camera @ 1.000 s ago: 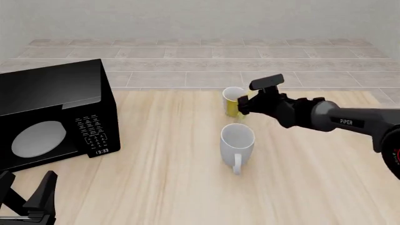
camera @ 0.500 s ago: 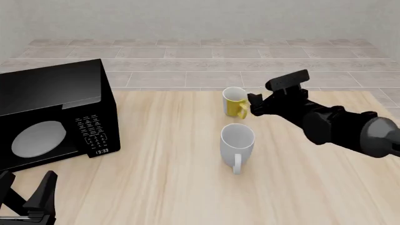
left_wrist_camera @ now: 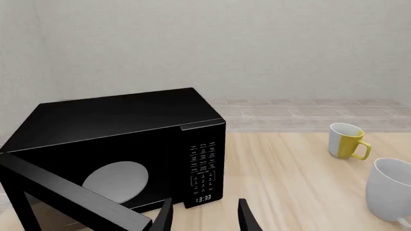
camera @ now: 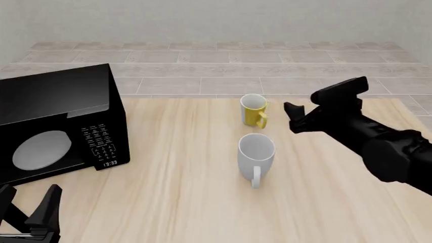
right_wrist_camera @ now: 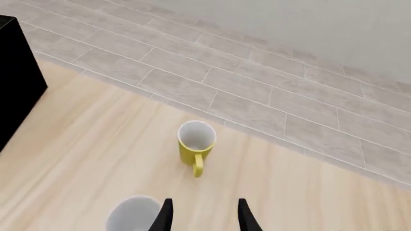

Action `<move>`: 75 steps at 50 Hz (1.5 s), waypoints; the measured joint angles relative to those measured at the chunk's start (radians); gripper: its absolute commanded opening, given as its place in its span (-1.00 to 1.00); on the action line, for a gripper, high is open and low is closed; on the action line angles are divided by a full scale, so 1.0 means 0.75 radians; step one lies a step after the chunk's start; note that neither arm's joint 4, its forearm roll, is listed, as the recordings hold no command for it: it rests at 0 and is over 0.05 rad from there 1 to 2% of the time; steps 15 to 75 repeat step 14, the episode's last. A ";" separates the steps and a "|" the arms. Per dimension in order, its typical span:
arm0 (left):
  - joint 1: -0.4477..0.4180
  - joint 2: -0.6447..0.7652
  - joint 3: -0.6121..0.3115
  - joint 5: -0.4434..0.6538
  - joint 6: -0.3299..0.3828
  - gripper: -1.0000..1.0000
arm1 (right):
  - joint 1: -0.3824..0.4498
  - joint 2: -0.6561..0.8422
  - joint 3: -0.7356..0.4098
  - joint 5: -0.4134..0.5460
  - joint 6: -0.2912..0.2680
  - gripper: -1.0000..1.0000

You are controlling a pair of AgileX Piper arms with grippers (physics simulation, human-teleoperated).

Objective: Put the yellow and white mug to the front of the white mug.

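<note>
The yellow and white mug (camera: 254,111) stands upright on the wooden table, handle towards the near right, just beyond the white mug (camera: 256,154). The white mug is also upright, handle towards the camera. My right gripper (camera: 295,117) is open and empty, to the right of the yellow mug and clear of it. In the right wrist view its gripper (right_wrist_camera: 204,214) looks down on the yellow mug (right_wrist_camera: 195,142) and the white mug's rim (right_wrist_camera: 132,214). My left gripper (camera: 28,205) is open and empty at the near left. The left wrist view shows both mugs (left_wrist_camera: 347,141) (left_wrist_camera: 391,190).
A black microwave (camera: 54,126) stands at the table's left side, door open, and it fills much of the left wrist view (left_wrist_camera: 122,149). A tiled floor (camera: 216,71) lies beyond the table's far edge.
My right gripper has drawn back to the right, away from the yellow mug. The yellow mug stays upright beyond the white mug. The left arm has not moved.
</note>
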 measured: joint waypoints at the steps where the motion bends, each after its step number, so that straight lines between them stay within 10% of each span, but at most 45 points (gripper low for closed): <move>1: 0.000 0.000 0.000 0.000 0.000 1.00 | 0.000 -0.016 0.007 0.004 -0.003 1.00; 75: 0.000 0.000 0.000 0.000 0.000 1.00 | -0.001 -0.228 0.121 0.043 -0.024 1.00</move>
